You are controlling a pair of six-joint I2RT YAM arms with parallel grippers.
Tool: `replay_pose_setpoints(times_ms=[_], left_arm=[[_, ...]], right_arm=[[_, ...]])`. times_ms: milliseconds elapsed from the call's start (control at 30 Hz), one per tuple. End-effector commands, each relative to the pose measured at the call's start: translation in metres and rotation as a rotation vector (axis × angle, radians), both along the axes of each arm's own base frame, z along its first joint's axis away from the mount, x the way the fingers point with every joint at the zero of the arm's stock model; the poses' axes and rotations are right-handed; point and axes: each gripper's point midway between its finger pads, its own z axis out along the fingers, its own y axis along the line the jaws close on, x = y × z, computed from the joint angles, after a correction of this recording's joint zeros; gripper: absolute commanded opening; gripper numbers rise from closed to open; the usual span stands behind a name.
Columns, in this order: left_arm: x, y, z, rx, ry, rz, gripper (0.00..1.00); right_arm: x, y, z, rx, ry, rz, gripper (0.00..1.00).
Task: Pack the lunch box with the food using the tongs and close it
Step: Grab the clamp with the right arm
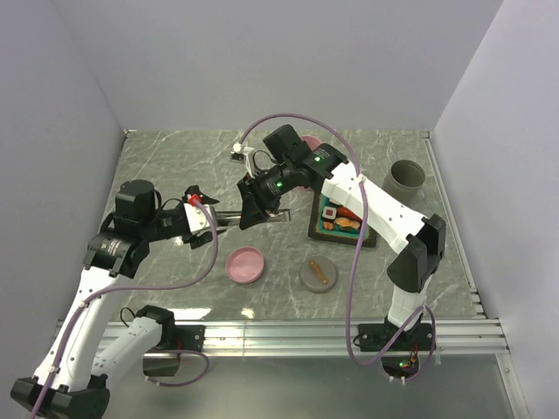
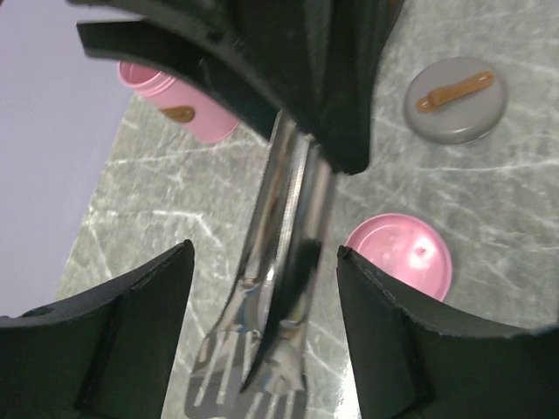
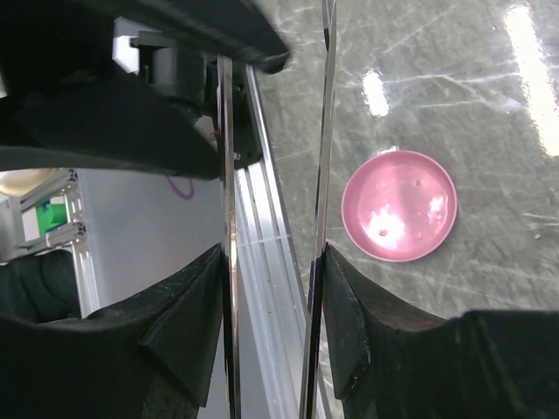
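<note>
From above, we see the lunch box, a black square tray with a teal inside, lying open right of centre. It holds the food: a round roll with white rice and orange and red oblong pieces, packed close together. A grey cup stands upright near the right wall; what is in it we cannot tell. A shallow pink dish and a grey lid with a brown handle lie in front of the arms, well apart from the box. The tongs run level between the right gripper and the left gripper, left of the lunch box and above the table.

In the left wrist view, the tongs are slim and silver, with both arms lying close together and scalloped ends nearest the camera. The left fingers stand wide on either side of them, with a clear gap on each side (no contact that we can see). The right gripper's black fingers clamp the tongs higher up. Behind them a pink cup with a brown strip on its side stands upright near the table's edge.

In the right wrist view, the two thin metal arms run straight away from the camera. Each is pressed against the inner face of one of the right fingers, so this hand is holding the tongs at a narrow spread. The pink dish lies on the marble beyond them.
</note>
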Motion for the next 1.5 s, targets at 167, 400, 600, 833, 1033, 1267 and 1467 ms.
replay_pose_setpoints(times_ms=[167,400,600,833,1033,1267,1467], left_arm=[[0.019,0.001,0.002,0.044,-0.063,0.039,0.63],[0.019,-0.002,0.001,0.034,-0.05,0.03,0.55],[0.019,-0.003,0.001,0.025,-0.041,0.031,0.49],[0.02,-0.004,0.0,0.027,-0.029,0.029,0.44],[0.02,-0.004,0.0,0.024,-0.03,0.032,0.44],[0.016,-0.006,0.019,-0.024,-0.034,0.038,0.81],[0.006,-0.013,0.055,-0.141,-0.006,0.04,0.91]], right_arm=[[-0.01,0.005,0.03,0.091,-0.003,0.05,0.52],[-0.013,0.007,0.027,0.081,-0.007,0.057,0.51],[-0.014,0.008,0.027,0.08,-0.014,0.064,0.51],[-0.016,0.007,0.031,0.087,-0.027,0.069,0.51],[-0.017,0.007,0.03,0.082,-0.03,0.071,0.51],[-0.008,0.006,0.023,0.052,-0.056,0.033,0.47],[0.014,-0.011,0.017,0.015,-0.099,-0.047,0.47]])
